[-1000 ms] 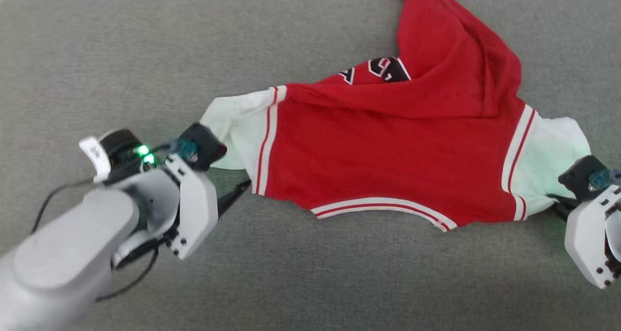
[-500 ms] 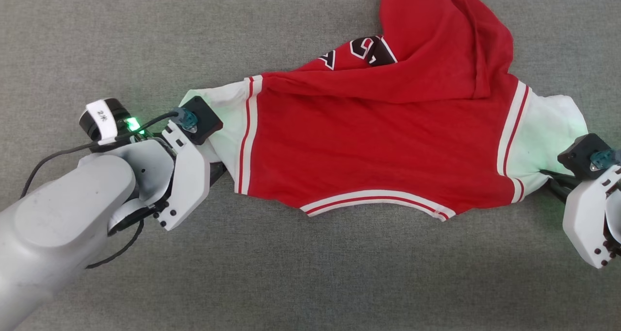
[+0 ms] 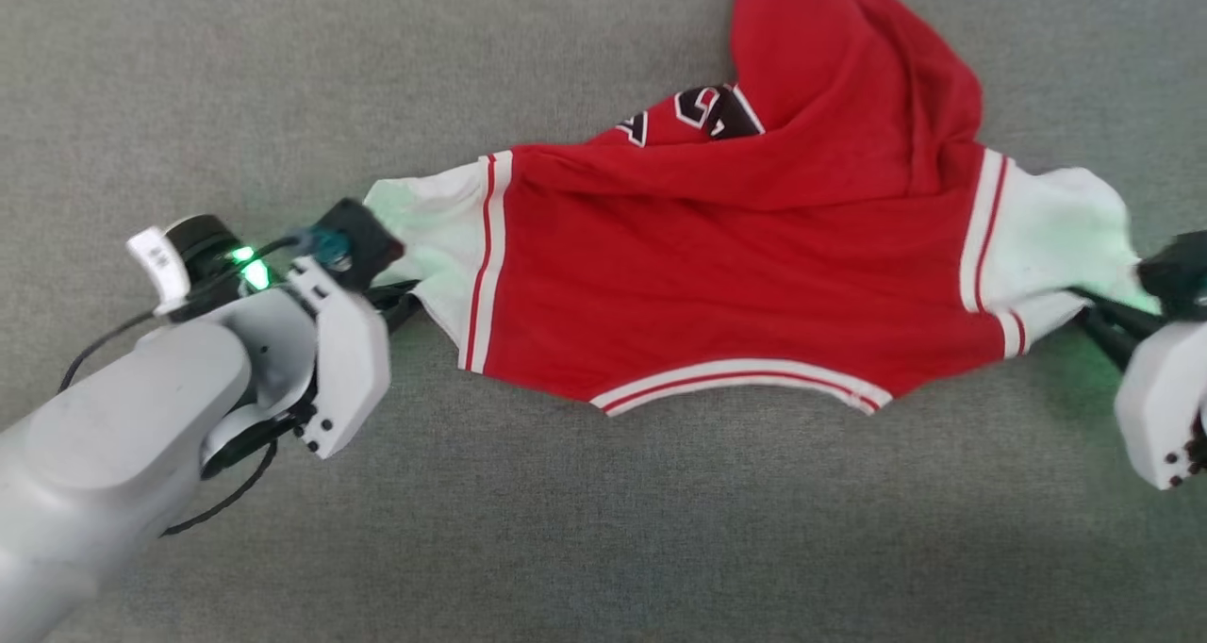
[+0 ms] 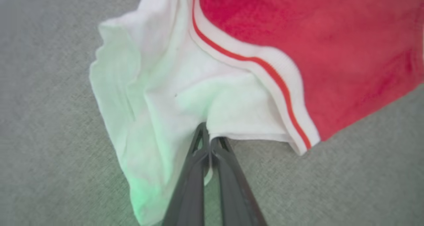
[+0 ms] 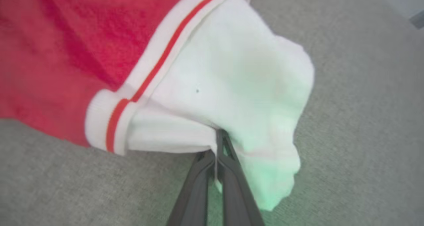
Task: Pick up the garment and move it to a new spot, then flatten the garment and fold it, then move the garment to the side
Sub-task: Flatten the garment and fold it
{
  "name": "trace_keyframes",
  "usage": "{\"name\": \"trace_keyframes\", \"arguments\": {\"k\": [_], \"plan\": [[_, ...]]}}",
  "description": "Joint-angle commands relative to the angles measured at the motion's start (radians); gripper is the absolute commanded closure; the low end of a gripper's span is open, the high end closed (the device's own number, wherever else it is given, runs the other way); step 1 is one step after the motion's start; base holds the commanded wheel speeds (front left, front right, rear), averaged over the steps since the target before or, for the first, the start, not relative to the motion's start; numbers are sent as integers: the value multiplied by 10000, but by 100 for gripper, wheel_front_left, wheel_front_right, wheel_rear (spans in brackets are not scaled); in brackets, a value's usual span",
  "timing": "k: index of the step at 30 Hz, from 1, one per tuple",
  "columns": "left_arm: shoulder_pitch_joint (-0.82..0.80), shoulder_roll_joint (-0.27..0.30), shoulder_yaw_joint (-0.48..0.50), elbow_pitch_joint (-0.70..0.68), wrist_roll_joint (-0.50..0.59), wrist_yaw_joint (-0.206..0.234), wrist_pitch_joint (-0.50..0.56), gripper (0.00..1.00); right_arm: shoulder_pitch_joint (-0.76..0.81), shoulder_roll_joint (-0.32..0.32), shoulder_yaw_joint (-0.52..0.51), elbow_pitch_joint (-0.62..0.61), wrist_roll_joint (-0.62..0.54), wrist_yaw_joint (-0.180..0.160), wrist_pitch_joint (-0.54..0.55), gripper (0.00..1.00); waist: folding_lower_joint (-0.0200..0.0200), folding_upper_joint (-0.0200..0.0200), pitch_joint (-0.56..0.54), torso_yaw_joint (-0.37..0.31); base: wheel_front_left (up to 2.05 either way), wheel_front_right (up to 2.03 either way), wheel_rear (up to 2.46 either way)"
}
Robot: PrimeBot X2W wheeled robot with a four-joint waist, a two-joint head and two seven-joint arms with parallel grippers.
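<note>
On garment (image 3: pixel 717 275), left gripper (image 4: pixel 209 133), right gripper (image 5: pixel 217 140), seemingly clamped

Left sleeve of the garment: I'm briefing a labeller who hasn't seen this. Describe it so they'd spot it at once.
On the grey surface lies the garment, red with white sleeves, spread wide. Its left sleeve is the white one at the head view's left. Unlike the right sleeve, it is pinched by the left claw, beside a green light.

Bright, even light on the grey surface (image 3: pixel 603 530), faint shadows; a green lamp (image 3: pixel 247 273) tints the sleeves of the garment (image 3: pixel 717 275); both wrist views slightly soft
</note>
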Motion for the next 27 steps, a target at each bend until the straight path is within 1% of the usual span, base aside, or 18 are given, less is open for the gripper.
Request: {"name": "trace_keyframes", "arguments": {"k": [1, 5, 7, 8, 9, 11, 14, 16, 18, 20, 21, 22, 24, 27], "plan": [[177, 117, -17, 66, -153, 32, -683, 100, 335, 97, -463, 25, 280, -53, -407, 100, 0, 0, -290, -29, 0, 0, 0], [555, 223, 357, -214, -1009, 32, -2222, 100, 1021, 92, -1604, -277, 675, -53, -1087, 100, 0, 0, -639, -3, 0, 0, 0], [789, 270, 731, -466, -1603, 32, -2874, 100, 1355, 187, -2277, -500, 937, -51, -1305, 100, 0, 0, -780, 15, 0, 0, 0], [895, 295, 881, -632, -1900, 32, -3130, 100, 1498, 205, -2591, -657, 1026, -51, -1377, 100, 0, 0, -827, 23, 0, 0, 0], [895, 295, 881, -632, -1900, 32, -3130, 100, 1498, 205, -2591, -657, 1026, -51, -1377, 100, 0, 0, -827, 23, 0, 0, 0], [1012, 337, 1226, -950, -2454, 32, -3647, 100, 1636, 290, -3239, -939, 1171, -51, -1490, 100, 0, 0, -881, 39, 0, 0, 0], [916, 298, 1810, -1220, -3164, 32, -4226, 100, 1400, 617, -4078, -1285, 1270, -42, -1651, 100, 0, 0, -879, 32, 0, 0, 0], [720, 145, 2342, -1227, -3687, 32, -4474, 100, 988, 884, -4665, -1282, 1168, -42, -1737, 100, 0, 0, -795, 35, 0, 0, 0], [472, -53, 2797, -956, -3997, 32, -4589, 100, 426, 1181, -4852, -1320, 1033, -41, -1670, 100, 0, 0, -645, 52, 0, 0, 0], [148, -437, 3305, -552, -4496, 32, -4650, 100, -394, 1586, -5039, -1138, 1118, -41, -1531, 100, 0, 0, -464, 45, 0, 0, 0], [-135, -591, 3489, -278, -4548, 32, -4663, 100, -906, 1795, -5095, -1006, 1183, -41, -1446, 100, 0, 0, -349, 38, 0, 0, 0], [-417, -729, 3673, 53, -4596, 32, -4684, 100, -1469, 2078, -5223, -740, 1259, -42, -1397, 100, 0, 0, -231, 22, 0, 0, 0], [-1077, -1187, 3999, 740, -4746, 32, -4699, 100, -2656, 2684, -5384, -109, 1318, -41, -1311, 100, 0, 0, 39, 9, 0, 0, 0], [-2333, -1746, 4489, 2004, -4864, 121, -4701, 100, -4643, 3521, -5622, 1151, 1138, -41, -1400, 100, 0, 0, 488, -35, 0, 0, 0]]}}
